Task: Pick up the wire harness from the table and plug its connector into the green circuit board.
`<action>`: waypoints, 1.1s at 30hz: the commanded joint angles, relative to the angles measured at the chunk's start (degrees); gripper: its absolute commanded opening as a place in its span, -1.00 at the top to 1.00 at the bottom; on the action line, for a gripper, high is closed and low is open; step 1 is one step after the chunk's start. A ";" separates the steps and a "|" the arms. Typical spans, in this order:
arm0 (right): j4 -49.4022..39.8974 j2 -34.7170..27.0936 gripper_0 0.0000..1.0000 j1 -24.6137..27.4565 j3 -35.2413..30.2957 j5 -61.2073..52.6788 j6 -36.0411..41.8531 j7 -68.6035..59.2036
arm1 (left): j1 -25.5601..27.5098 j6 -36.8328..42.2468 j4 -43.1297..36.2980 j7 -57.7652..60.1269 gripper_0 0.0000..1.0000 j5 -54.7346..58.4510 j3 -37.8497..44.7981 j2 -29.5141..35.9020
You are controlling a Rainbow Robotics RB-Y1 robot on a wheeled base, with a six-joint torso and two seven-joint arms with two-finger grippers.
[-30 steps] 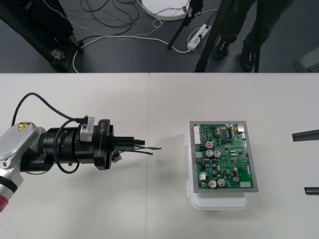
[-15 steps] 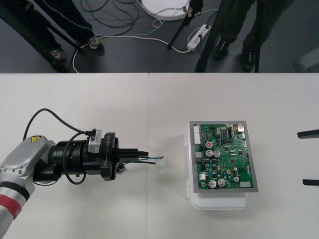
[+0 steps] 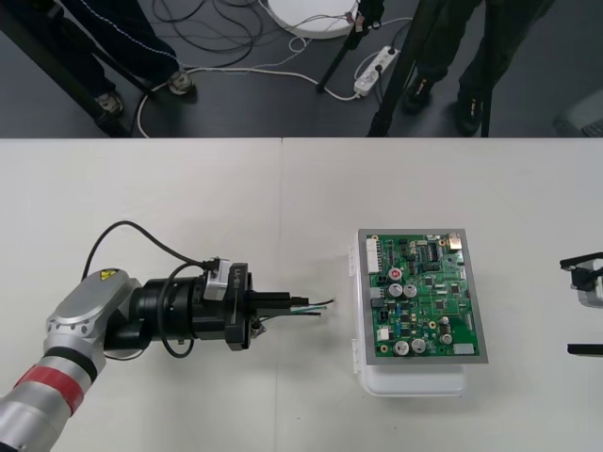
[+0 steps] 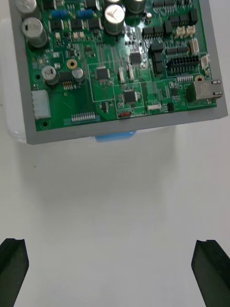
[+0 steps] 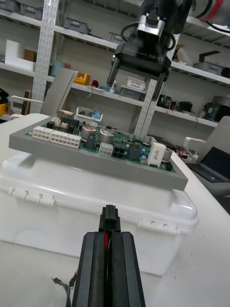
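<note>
Here the left gripper (image 3: 285,302) lies level over the table (image 3: 188,188), to the left of the green circuit board (image 3: 426,295). Its fingers are pressed together on the wire harness (image 3: 316,305). Thin green and black wires project from the fingertips toward the board and end near the white base (image 3: 415,379), not touching it. In the left wrist view, the small black plug (image 5: 110,221) stands clamped between the two black fingers (image 5: 91,268), facing the side wall of the white base (image 5: 96,192); the plug is not in the board (image 5: 96,144). The right gripper (image 3: 586,306) is moving down and turning at the table's right edge, well apart from the board, with its fingers (image 4: 13,268) spread wide and nothing between them.
</note>
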 commanded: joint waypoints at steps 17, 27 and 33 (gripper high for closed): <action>-3.57 -2.70 -1.00 -12.85 22.49 23.98 3.16 -13.59 | -6.43 -2.21 0.07 -7.72 1.00 -1.49 0.74 -4.06; -4.45 -1.47 -1.00 -22.17 32.51 34.53 -2.46 -26.33 | -7.04 -0.36 0.16 -7.89 1.00 -0.35 -1.98 -4.24; -3.57 -0.24 -1.00 -26.03 35.41 34.88 -6.50 -31.17 | -7.22 1.48 -0.02 -7.98 1.00 0.97 -4.09 -4.24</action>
